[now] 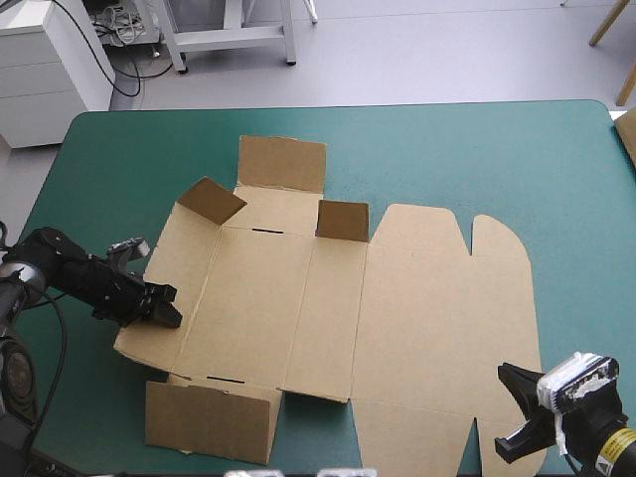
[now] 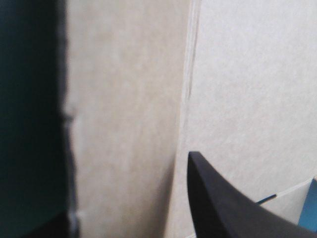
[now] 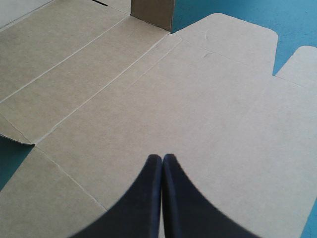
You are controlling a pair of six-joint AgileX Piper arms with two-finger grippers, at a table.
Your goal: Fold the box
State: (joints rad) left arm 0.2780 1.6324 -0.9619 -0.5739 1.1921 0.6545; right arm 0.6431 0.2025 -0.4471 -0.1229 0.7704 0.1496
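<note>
The brown box [image 1: 397, 308] lies as a cut sheet across the middle of the teal-green cover, mostly flat. Two small flaps [image 1: 211, 199] [image 1: 343, 221] stand up near its far side. My left gripper [image 1: 164, 306] is at the sheet's left edge, open. One black finger [image 2: 223, 203] rests over the board [image 2: 124, 99], and the other shows only as a dark corner past the board's edge. My right gripper [image 1: 512, 383] hovers at the sheet's near right corner. Its fingers [image 3: 162, 156] are shut in a pointed arch over the wide lid panel [image 3: 198, 99], gripping nothing.
Bare teal-green cover [image 1: 477, 149] runs along the far side and right of the sheet. A narrower strip [image 1: 79, 397] lies to its left. A loose flap [image 1: 209, 422] reaches almost to the table's near edge. Something tan [image 1: 628, 134] shows at the table's right edge.
</note>
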